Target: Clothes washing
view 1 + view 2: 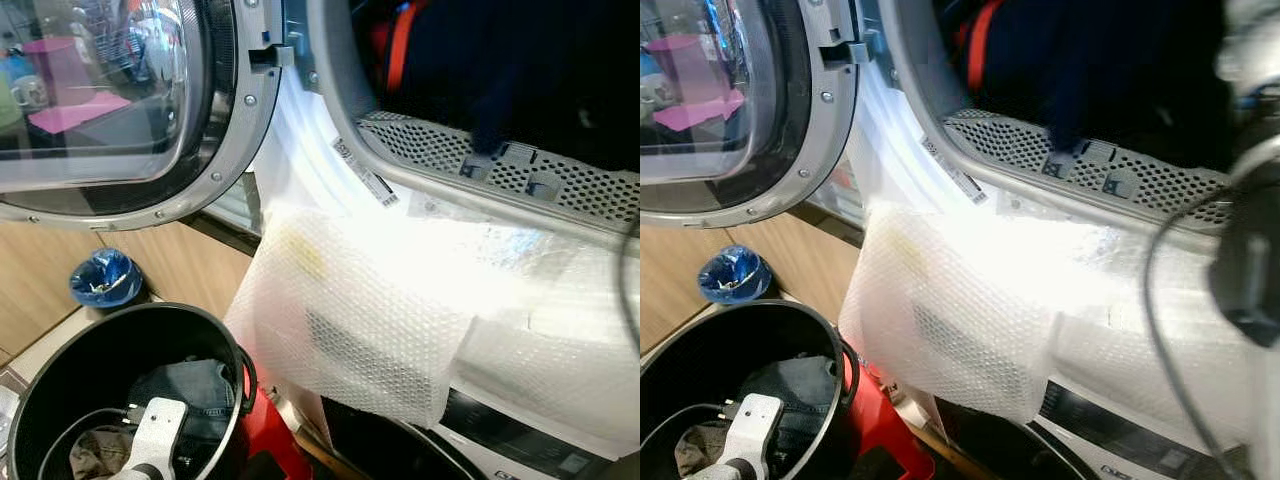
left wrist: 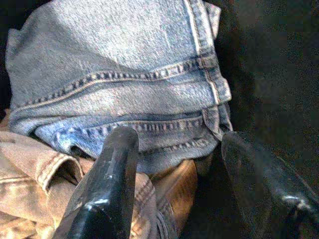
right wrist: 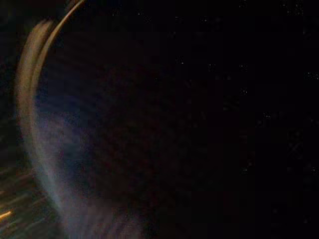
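Denim, a folded pair of faded blue jeans [image 2: 124,84], is lying atop tan clothes in the round black laundry basket [image 1: 60,360], the left tool [image 2: 182,172] hovering just above, fingers apart for a grab; right tool's state unreadable.

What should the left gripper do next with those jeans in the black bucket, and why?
Probably ease forward and close on the folded blue jeans. The left gripper is inside the black bucket with its fingers spread open just short of the denim edge, nothing is held yet, and the washer door already stands open for loading.
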{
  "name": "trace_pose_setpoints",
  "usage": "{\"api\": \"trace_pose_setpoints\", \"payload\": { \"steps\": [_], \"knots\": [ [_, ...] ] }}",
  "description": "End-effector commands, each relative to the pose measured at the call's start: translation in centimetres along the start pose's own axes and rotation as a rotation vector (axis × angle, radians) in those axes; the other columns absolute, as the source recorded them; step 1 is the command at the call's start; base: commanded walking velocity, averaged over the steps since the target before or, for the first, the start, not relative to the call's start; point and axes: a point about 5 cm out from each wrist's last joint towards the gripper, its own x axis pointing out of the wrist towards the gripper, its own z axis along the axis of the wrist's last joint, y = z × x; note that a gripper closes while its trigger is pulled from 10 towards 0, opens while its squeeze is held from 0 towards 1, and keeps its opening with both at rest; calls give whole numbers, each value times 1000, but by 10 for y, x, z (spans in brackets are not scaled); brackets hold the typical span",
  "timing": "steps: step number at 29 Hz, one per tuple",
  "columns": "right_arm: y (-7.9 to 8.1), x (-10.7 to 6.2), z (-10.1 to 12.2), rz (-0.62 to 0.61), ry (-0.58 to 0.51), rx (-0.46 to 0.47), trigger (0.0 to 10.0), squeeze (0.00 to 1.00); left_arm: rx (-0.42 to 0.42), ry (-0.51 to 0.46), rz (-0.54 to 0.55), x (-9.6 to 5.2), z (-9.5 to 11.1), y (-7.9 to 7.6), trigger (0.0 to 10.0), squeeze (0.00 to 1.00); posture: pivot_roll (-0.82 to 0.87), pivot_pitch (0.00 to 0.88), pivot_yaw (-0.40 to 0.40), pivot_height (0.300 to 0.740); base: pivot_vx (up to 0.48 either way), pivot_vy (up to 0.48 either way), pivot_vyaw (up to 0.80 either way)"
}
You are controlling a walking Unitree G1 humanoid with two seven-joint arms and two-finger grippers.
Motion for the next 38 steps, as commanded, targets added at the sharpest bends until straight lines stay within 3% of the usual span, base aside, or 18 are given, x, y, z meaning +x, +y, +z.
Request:
{"api": "trace_pose_setpoints", "payload": {
  "steps": [1, 2, 3, 4, 6, 7, 9, 10, 11, 18, 25, 27, 28, 30, 33, 34, 36, 38],
  "knots": [
    [14, -3, -3, 50, -17, -142, 0, 0, 1, -1, 6, 1, -1, -1, 10000, 0, -19, 66, 24, 740, 0, 0, 0],
    [16, -4, -14, 70, 12, -174, 0, 0, 3, -2, 4, 2, -1, -2, 10000, 0, -19, 66, 24, 740, 0, 0, 0],
    [17, -6, -26, 89, 48, -198, 824, 0, 8, -2, -3, 2, 0, -2, 10000, 0, -23, 66, 29, 740, 0, 0, 0],
    [21, -12, -54, 154, 152, -260, 9020, 0, 19, 3, -20, 3, 0, -5, 10000, 0, -24, 67, 29, 740, 0, 0, 0],
    [23, -16, -65, 184, 199, -290, 9020, 0, 23, 5, -25, 3, 0, -6, 10000, 0, -24, 67, 29, 740, 0, 0, 0],
    [24, -28, -101, 271, 333, -355, 10000, 0, 27, 12, -39, 3, -1, -8, 10000, 0, -25, 64, 39, 740, 0, 0, 0],
    [23, -39, -128, 326, 426, -400, 10000, 0, 28, 15, -47, 3, -1, -9, 10000, 0, -23, 62, 40, 740, 0, 0, 0],
    [22, -41, -132, 325, 434, -407, 10000, 329, 27, 15, -48, 3, -1, -9, 10000, 0, -23, 62, 40, 740, 0, 0, 0],
    [22, -43, -137, 350, 443, -455, 10000, 1000, 29, 17, -52, 2, -2, -10, 10000, 0, -21, 61, 41, 740, 0, 0, 0],
    [22, -39, -129, 356, 384, -496, 10000, 1000, 23, 21, -62, 1, -4, -14, 10000, 0, -19, 69, 39, 740, 0, 0, 0],
    [26, -29, -102, 343, 283, -396, 10000, 1000, 26, -19, -31, -1, 1, -10, 10000, 0, -25, 78, 44, 740, 0, 0, 0],
    [31, -28, -97, 378, 263, -381, 10000, 1000, 3, -132, 63, -2, 20, 3, 10000, 0, -26, 81, 46, 740, 0, 0, 0],
    [34, -28, -96, 399, 259, -374, 10000, 1000, -10, -188, 160, -3, 30, 18, 10000, 0, -23, 80, 44, 740, 0, 0, 0],
    [35, -29, -96, 412, 261, -373, 10000, 1000, -18, -215, 238, -4, 37, 30, 10000, 0, -23, 80, 44, 740, 0, 0, 0],
    [36, -30, -97, 420, 257, -355, 10000, 1000, -60, -274, 421, -12, 51, 60, 10000, 0, -22, 83, 44, 740, 0, 0, 0],
    [36, -30, -98, 433, 256, -350, 10000, 1000, -78, -335, 491, -19, 64, 72, 10000, 0, -21, 84, 44, 740, 0, 0, 0],
    [39, -32, -99, 469, 257, -346, 10000, 1000, -33, -475, 523, -34, 92, 79, 10000, 0, -20, 86, 45, 740, 0, 0, 0],
    [40, -32, -100, 483, 256, -342, 10000, 1000, 5, -553, 530, -42, 105, 78, 10000, 0, -20, 86, 45, 740, 0, 0, 0]
  ]
}}
